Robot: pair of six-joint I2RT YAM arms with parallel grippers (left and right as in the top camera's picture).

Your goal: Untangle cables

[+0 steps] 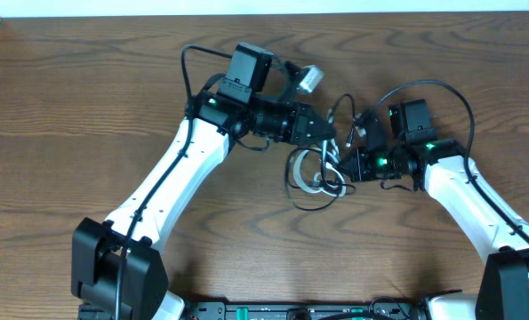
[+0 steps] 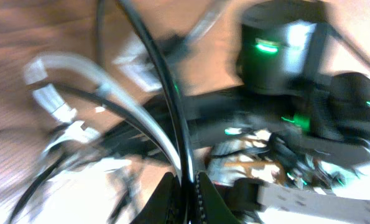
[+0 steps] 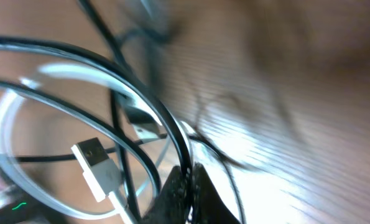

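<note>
Left fingers (image 2: 183, 186): clenched on the black cable (image 2: 163, 93); in my left wrist view the strand runs straight down into the closed tips, the white cable (image 2: 97, 78) curving past just beside it.
Pull, left side: I judge I should draw this strand away from the knot slowly, low over the surface (image 1: 86, 107), so the loops slide rather than cinch.
Tangle: the two cables sit in a small coiled clump between the two arms, near the middle of the surface; black loops wrap over and around a white loop.
White cable plug (image 3: 97, 163): flat, pale, lying inside the black loops in my right wrist view; I would free it last.
Right fingers (image 3: 188, 186): shut on a black strand where two black loops cross; I cannot tell if they pinch one strand or both.
Hold, right side: I judge this arm should anchor its strand steady while the left draws, then I check for snags.
Blur: both wrist views are smeared, so finer crossings stay unclear.
</note>
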